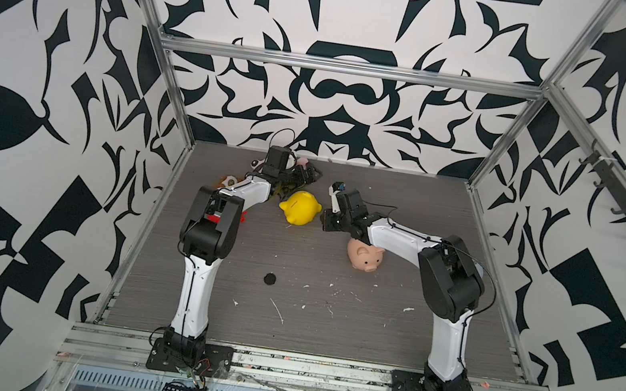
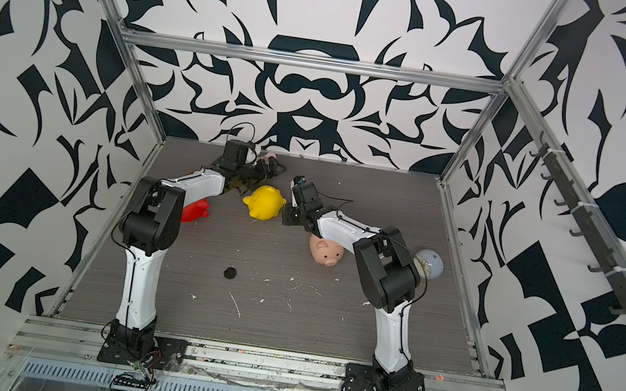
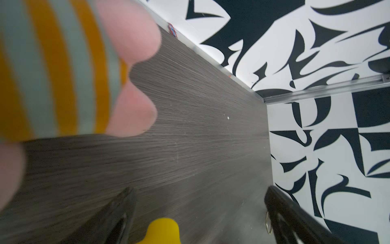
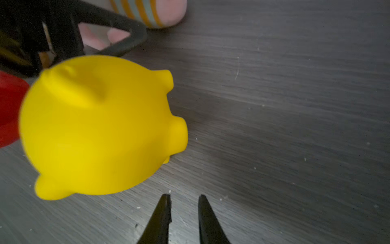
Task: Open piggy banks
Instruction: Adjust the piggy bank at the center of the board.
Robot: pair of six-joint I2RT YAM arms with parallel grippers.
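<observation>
Facing frontward, peach piggy bank (image 1: 363, 258), axis front-to-back

A blurred pink, orange-striped plush toy (image 3: 52, 69) fills one corner of the frame, grey table (image 3: 200, 137) runs to the patterned wall (image 3: 316, 63), and the left gripper (image 3: 199, 190), jaws wide apart, flanks a sliver of yellow piggy bank (image 3: 162, 231) at the frame's edge.

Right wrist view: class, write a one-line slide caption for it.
Right gripper, jaws slightly apart and empty, close beside the yellow piggy bank on the grey table.
</observation>
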